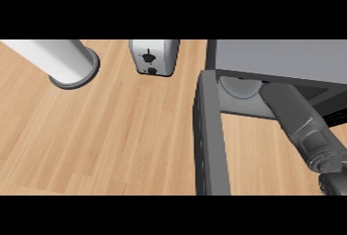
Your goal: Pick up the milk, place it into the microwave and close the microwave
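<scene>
Grey microwave (284,57) (door (210,137) open), forearm (298,124) inside

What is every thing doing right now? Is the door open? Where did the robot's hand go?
Microwave: open, with its pale turntable plate showing inside.
Microwave door: swung wide open, sticking out over the wooden counter.
Right forearm: reaching into the microwave; its hand is hidden inside.
Milk: not visible.
Toaster: standing at the back.
White cylinder: standing on the counter, far left.
Left hand: not in view.
</scene>
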